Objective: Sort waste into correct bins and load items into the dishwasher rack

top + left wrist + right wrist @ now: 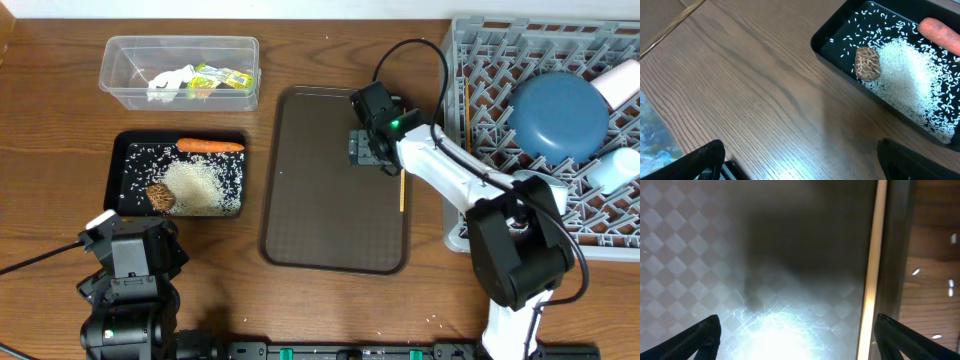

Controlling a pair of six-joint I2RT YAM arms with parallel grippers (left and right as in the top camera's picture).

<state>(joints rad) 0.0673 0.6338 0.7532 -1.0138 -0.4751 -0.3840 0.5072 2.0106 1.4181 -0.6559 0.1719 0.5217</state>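
The wooden chopstick [871,255] lies flat on the brown serving tray [300,200], pressed along the inside of its right rim. Its long axis runs from the near side to the far side, parallel to that rim. I cannot tell which end is the tip.

My right jaws hang low over the tray's far right part, spread wide and holding nothing. In the right wrist view the fingertips [700,335] stand at the two bottom corners. The stick runs up the view just inside the right one, with no finger touching it.

A second chopstick [466,105] stands along the left edge of the dishwasher rack [480,60], pointing the same near-to-far way. Further into the rack sit the dark blue dish [560,112], a white cup [620,80] and a light blue cup [612,170].

Well to the left, the black tray [112,175] holds the carrot [210,145] lying crosswise, the rice [205,185] and the brown lump [160,197]. Beyond it the clear tub [110,75] holds crumpled paper [168,82] and wrappers [222,77].

My left jaws hover over the bare wooden surface [60,120] just near of the black tray, fully spread and empty.
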